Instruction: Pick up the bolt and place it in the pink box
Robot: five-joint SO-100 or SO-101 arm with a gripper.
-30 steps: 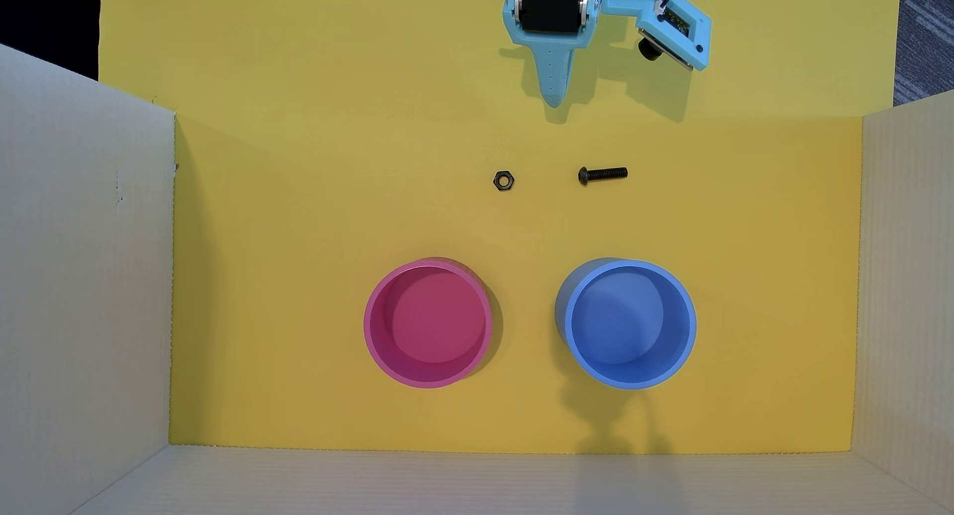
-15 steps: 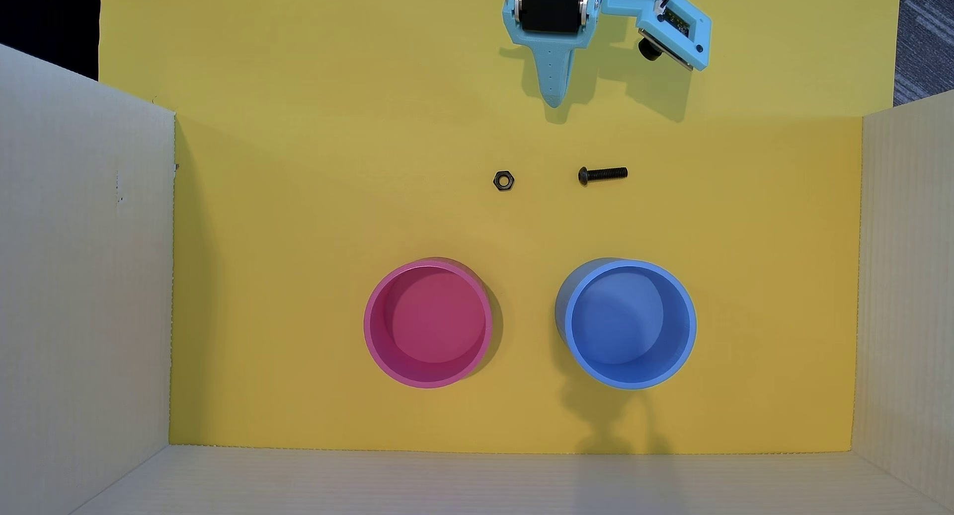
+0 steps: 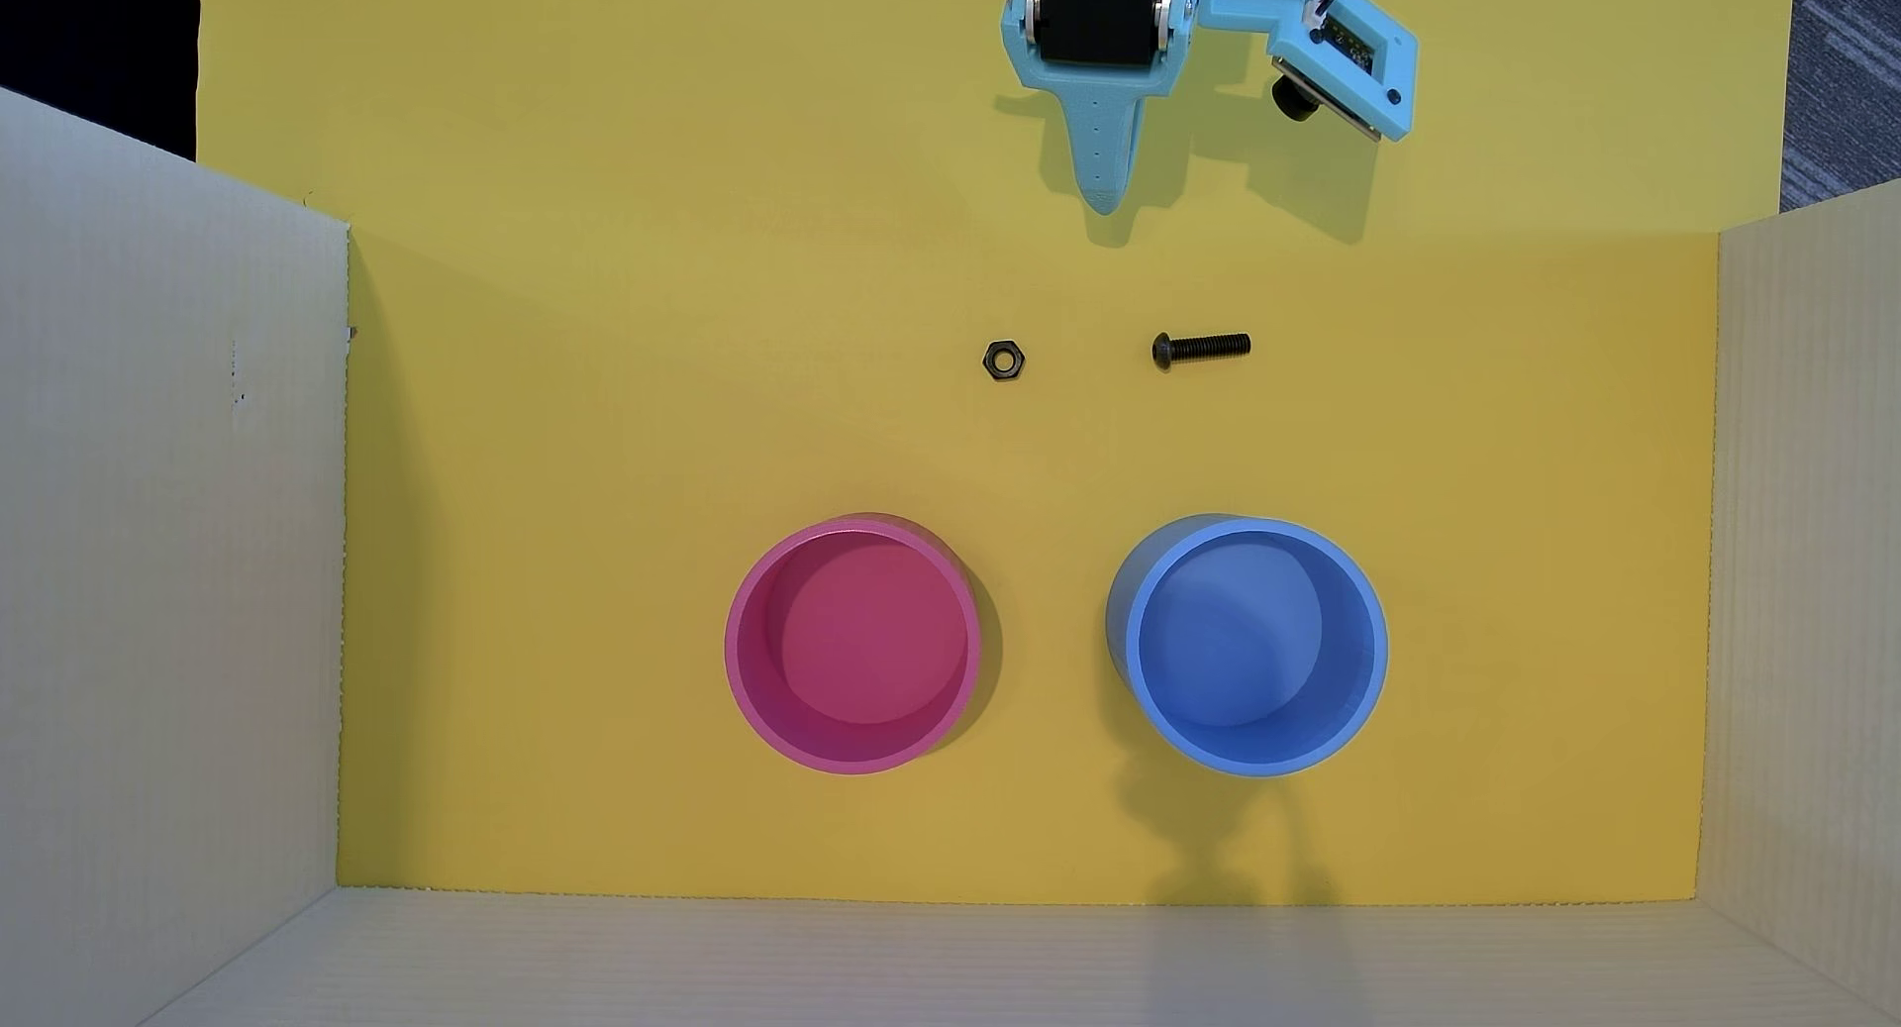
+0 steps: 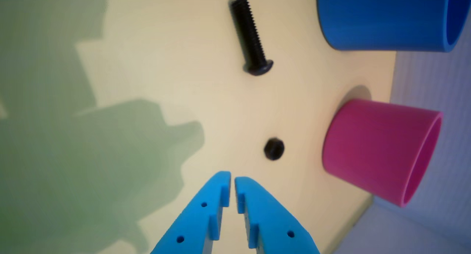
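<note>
Yellow sheeting covers the tabletop (image 3: 617,420), walled on three sides by pale corrugated board (image 3: 165,574). Nearest the arm, the gripper (image 4: 232,180) hangs with its jaws almost touching at the tips and nothing between them; the wrist view shows this, while the overhead view gives only a single blue point and cannot settle it. Beyond the tips lie the nut (image 3: 1003,360) and the bolt (image 3: 1200,347), apart from each other, the bolt flat on its side with its head toward the nut. Farther still stand the pink box (image 3: 853,644) and the blue tub (image 3: 1248,644), both upright and empty.

The task looks barely begun: this is the approach, with the bolt ungrasped. The next move calls for parting the jaws, swinging off the nut's line toward the bolt, and straddling the shaft crosswise.

Only the overhead view shows the tubs' empty insides; the wrist view shows their outer walls and the bolt's threads.
</note>
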